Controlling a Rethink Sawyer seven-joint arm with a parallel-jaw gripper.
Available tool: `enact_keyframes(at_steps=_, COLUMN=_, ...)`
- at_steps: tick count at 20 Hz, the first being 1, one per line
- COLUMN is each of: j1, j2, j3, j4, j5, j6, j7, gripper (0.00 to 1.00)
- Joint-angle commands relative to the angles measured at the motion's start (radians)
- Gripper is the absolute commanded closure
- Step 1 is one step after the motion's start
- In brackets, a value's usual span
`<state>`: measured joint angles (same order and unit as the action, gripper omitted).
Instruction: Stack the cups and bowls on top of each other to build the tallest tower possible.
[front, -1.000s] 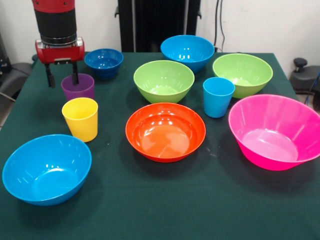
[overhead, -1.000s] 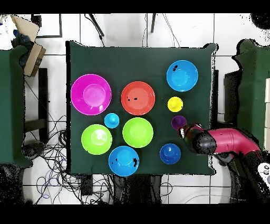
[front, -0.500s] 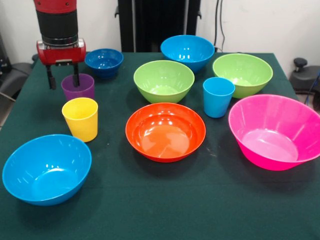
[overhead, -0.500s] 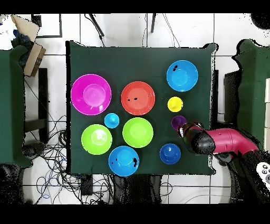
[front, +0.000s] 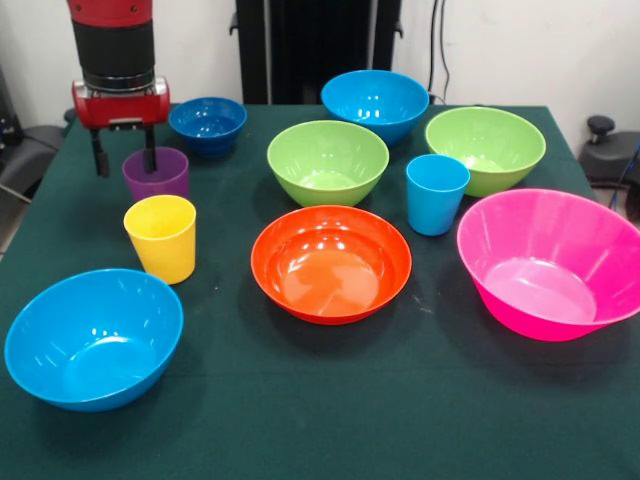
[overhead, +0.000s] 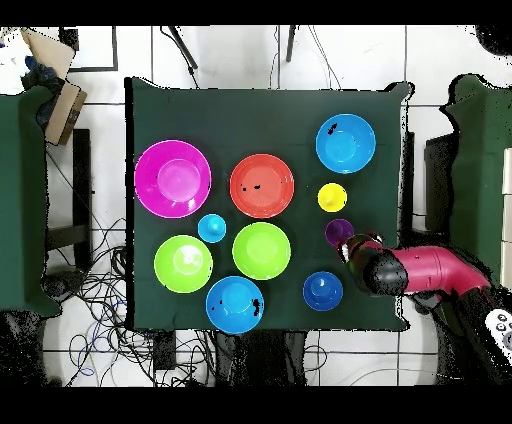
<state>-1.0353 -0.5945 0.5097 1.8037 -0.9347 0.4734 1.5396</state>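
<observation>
the gripper (front: 123, 158) was seen hanging from the red and black arm at the left of the front view, its two dark fingers spread apart and holding nothing. one finger (front: 149, 156) was seen inside the purple cup's mouth, and the other stood clear of the cup on its left side. so the purple cup (front: 157, 174) lay only partly in the gap between the fingers, as that view has it, not centred in it. whether the finger was touching the rim could not be told.

in the overhead view the gripper (overhead: 352, 247) was found just beside the purple cup (overhead: 338, 232), near the table's right edge.

the cup was seen standing upright on the green cloth (front: 330, 400), mouth upward, so its long axis ran vertically, in line with the fingers. it stood between the yellow cup (front: 161, 238), which was nearer the camera, and the small dark blue bowl (front: 208, 124) behind it. both were close by but apart from it.

it was judged that the cup's left wall was already between the fingers and could be pinched by closing them. nothing was stacked yet: every cup and bowl was seen resting singly on the cloth.
</observation>
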Motion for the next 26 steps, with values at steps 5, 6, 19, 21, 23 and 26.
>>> enact_keyframes(at_steps=5, j1=0.068, j2=0.034, j3=-0.045, j4=0.03, j5=-0.004, j6=-0.043, j7=0.077, gripper=0.0)
enact_keyframes(at_steps=6, j1=0.069, j2=0.033, j3=-0.046, j4=0.031, j5=-0.004, j6=-0.043, j7=0.077, gripper=0.0)
enact_keyframes(at_steps=19, j1=0.076, j2=0.033, j3=-0.057, j4=0.032, j5=0.0, j6=-0.056, j7=0.081, gripper=0.0)
enact_keyframes(at_steps=21, j1=0.075, j2=0.034, j3=-0.057, j4=0.033, j5=0.003, j6=-0.06, j7=0.083, gripper=1.0)
enact_keyframes(at_steps=23, j1=0.075, j2=0.033, j3=-0.057, j4=0.034, j5=0.005, j6=-0.058, j7=0.079, gripper=1.0)
enact_keyframes(at_steps=26, j1=0.077, j2=0.032, j3=-0.058, j4=0.034, j5=0.008, j6=-0.06, j7=0.073, gripper=1.0)
